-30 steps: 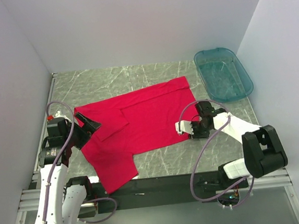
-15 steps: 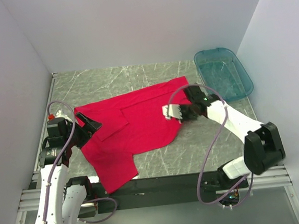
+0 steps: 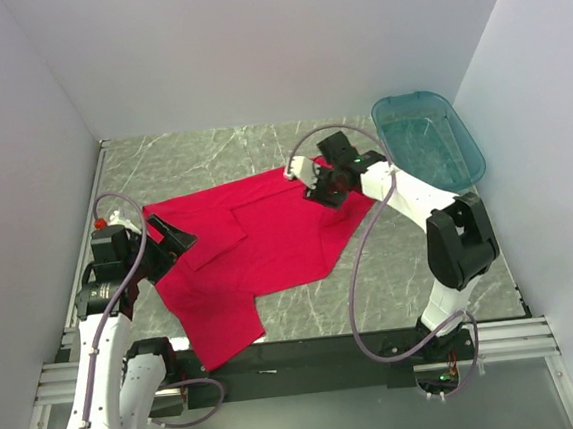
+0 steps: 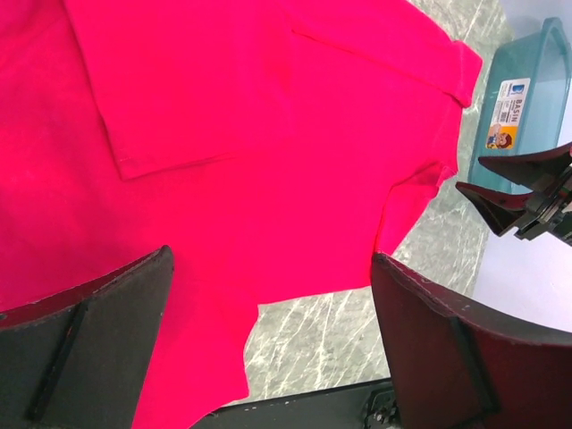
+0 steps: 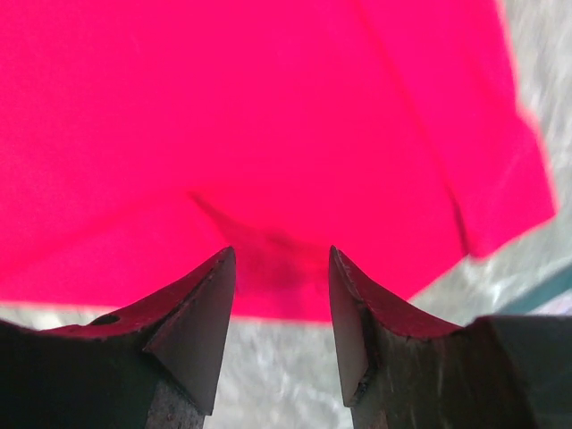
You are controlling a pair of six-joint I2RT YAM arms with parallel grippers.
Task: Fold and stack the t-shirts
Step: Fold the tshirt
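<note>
Here, the red t-shirt [image 3: 259, 242] is seen spread on the marble table [image 3: 211, 156]. It is partly folded, with a flap laid over its left half, and its near-left part reaches the table's near edge. The right gripper [image 3: 316, 188] is held above the shirt's far right corner, near the teal basin [image 3: 414, 96]. In the right wrist view its jaws are parted by a moderate gap and nothing is gripped between them, the cloth lying below. The left gripper [image 3: 171, 237] is poised over the shirt's left edge, its jaws spread wide and empty.
</note>
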